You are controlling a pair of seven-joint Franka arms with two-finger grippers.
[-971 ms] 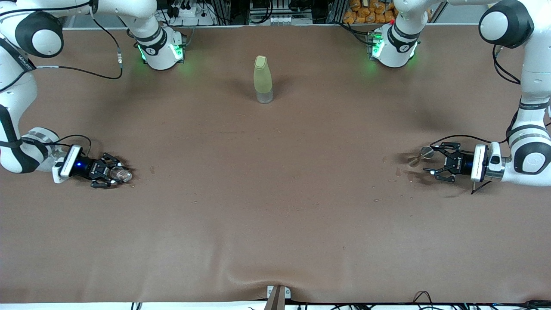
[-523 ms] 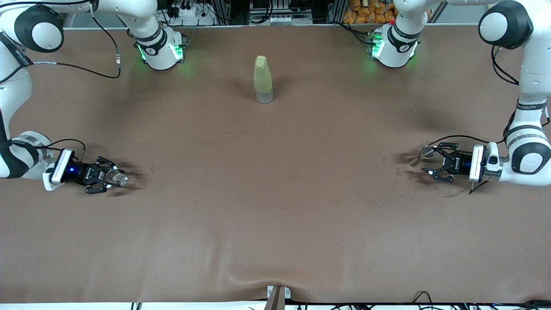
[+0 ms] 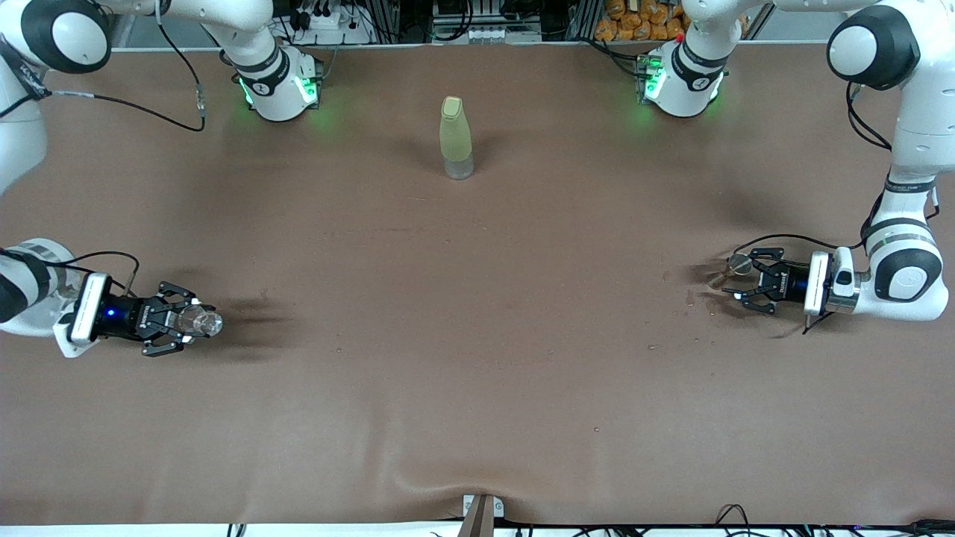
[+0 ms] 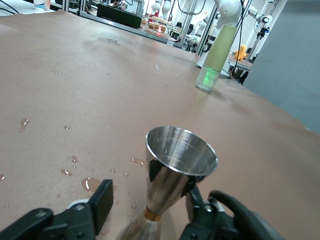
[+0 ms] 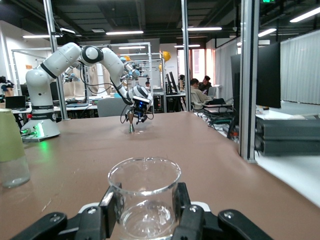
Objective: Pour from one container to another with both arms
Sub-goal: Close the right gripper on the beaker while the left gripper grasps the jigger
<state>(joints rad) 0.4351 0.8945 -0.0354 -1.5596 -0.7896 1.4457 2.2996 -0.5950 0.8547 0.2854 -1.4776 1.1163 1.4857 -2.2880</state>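
At the right arm's end of the bench (image 3: 477,358), at about 8 o'clock in the front view, the right pincer (image 3: 183,323) is pinched on a clear glass beaker (image 3: 200,321), lifted well over the brown cover with its shadow cast below; the right wrist view shows the beaker (image 5: 145,196) upright between the two black fingers (image 5: 111,207). At about 3 o'clock, at the left arm's end, the left pincer (image 3: 746,284) sits around a steel jigger (image 3: 731,268). In the left wrist view the jigger (image 4: 172,172) stands upright between the half-spread fingers (image 4: 102,200), one finger beside its stem, and whether they grip it cannot be told. Water drops (image 4: 75,172) dot the bench near it. A pale yellow-green bottle (image 3: 455,138) stands upright at 12 o'clock, between the two arm bases, well apart from both pincers.
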